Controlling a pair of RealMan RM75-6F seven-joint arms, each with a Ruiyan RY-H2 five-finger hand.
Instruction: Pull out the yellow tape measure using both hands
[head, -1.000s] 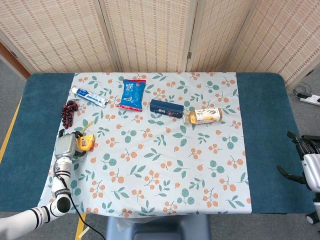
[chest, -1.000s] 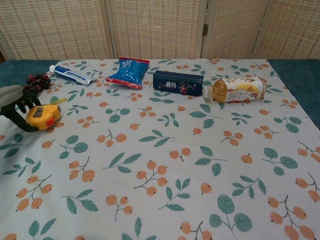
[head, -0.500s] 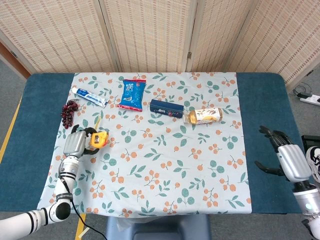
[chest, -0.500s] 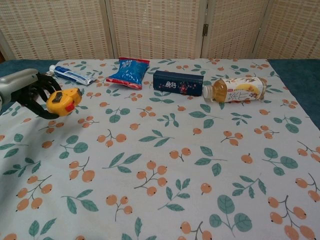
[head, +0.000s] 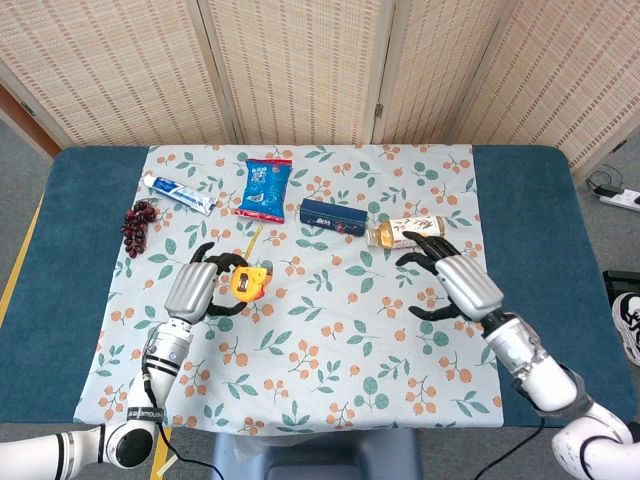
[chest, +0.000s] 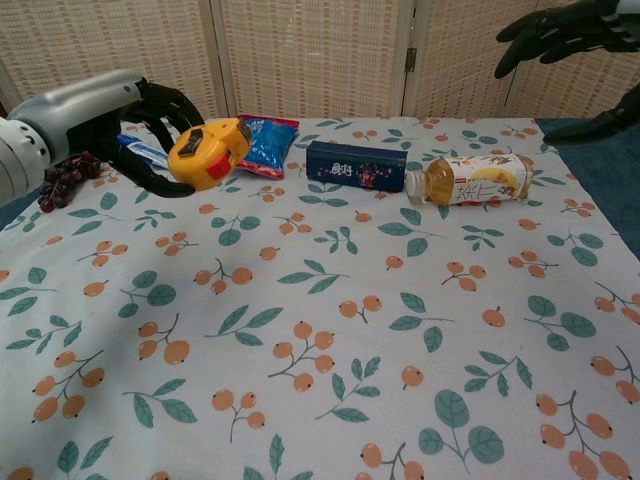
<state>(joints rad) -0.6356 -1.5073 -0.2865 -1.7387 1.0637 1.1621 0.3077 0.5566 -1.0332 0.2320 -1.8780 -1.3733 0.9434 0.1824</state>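
Now the left hand (head: 203, 283) grips the yellow tape measure (head: 247, 281) at nine o'clock; right hand (head: 455, 281), at three, spread wide, holding nothing.

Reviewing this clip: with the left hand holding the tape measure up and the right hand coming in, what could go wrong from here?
1. The left hand grips the yellow tape measure from one side, lifted off the table; a sideways tug may twist it loose.
2. The right hand is open, apart from the tape measure; the tab is small and it may miss it.
3. The right hand hangs near the bottle, which lies on its side; a low sweep might roll it.
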